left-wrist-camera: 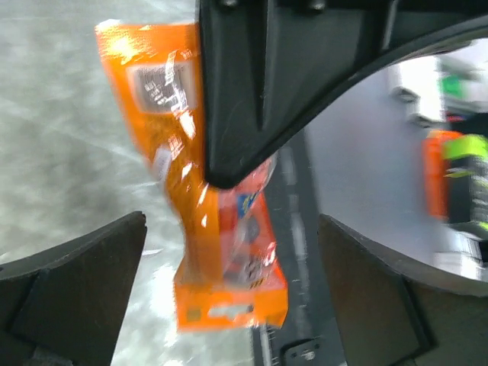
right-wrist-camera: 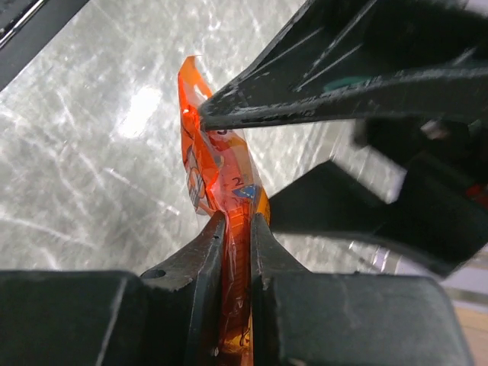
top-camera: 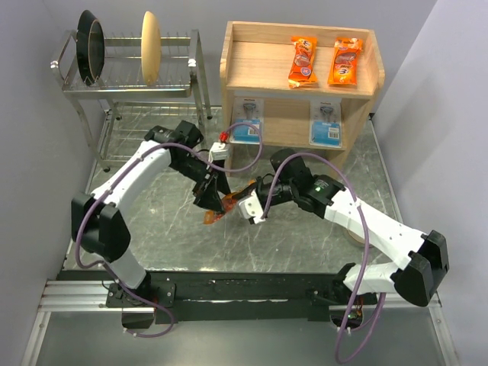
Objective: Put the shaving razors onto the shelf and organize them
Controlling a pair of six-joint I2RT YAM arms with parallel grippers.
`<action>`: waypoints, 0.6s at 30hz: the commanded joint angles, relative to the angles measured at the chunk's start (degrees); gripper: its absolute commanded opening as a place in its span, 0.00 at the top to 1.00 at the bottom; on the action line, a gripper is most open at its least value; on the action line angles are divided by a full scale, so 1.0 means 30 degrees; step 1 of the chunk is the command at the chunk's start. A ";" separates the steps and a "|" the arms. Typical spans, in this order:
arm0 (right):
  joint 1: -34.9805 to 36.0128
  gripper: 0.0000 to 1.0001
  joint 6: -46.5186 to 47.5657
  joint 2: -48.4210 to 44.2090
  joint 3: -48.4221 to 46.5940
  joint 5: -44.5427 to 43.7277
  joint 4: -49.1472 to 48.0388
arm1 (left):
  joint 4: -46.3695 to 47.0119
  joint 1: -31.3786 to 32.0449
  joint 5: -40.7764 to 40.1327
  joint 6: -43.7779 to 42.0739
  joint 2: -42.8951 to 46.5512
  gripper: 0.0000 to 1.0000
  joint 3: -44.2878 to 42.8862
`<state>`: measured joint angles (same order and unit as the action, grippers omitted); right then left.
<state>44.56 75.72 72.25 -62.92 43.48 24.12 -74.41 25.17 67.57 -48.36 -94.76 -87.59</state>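
Observation:
An orange razor packet (top-camera: pixel 214 216) hangs above the table's middle, pinched at one end by my shut right gripper (top-camera: pixel 235 201). In the right wrist view the gripper (right-wrist-camera: pixel 238 229) is clamped on the packet (right-wrist-camera: pixel 210 164). My left gripper (top-camera: pixel 209 192) is open around the same packet (left-wrist-camera: pixel 229 259), its fingers (left-wrist-camera: pixel 84 267) wide apart on either side and not touching it. The wooden shelf (top-camera: pixel 259 72) holds two orange packets (top-camera: pixel 303 61) (top-camera: pixel 345 62) on its top tier. Two blue-and-white cards (top-camera: pixel 247 120) (top-camera: pixel 326 123) stand in its lower tier.
A chrome wire dish rack (top-camera: pixel 130 88) stands at the back left with a dark pan (top-camera: pixel 90 47) and a tan plate (top-camera: pixel 150 47) upright in it. Grey walls close in on the left and right sides of the table.

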 commanded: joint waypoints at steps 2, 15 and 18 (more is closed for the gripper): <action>-0.1281 1.00 -0.2350 -0.0264 -0.2813 -0.0872 0.2852 | 0.8363 0.0048 -0.5669 0.3868 0.6018 0.00 0.2546; -0.5152 1.00 -1.3844 -0.1055 -0.4722 0.1793 0.5262 | 2.5828 0.0253 -1.0893 1.0874 1.3543 0.25 1.2880; -0.5505 1.00 -1.4604 -0.1143 -0.4780 0.2174 0.4940 | 2.5655 0.0282 -0.9490 1.0758 1.2430 0.31 1.2441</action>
<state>29.63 39.29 70.61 -75.00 46.68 39.00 -5.21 25.74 36.93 -20.05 -55.24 -48.88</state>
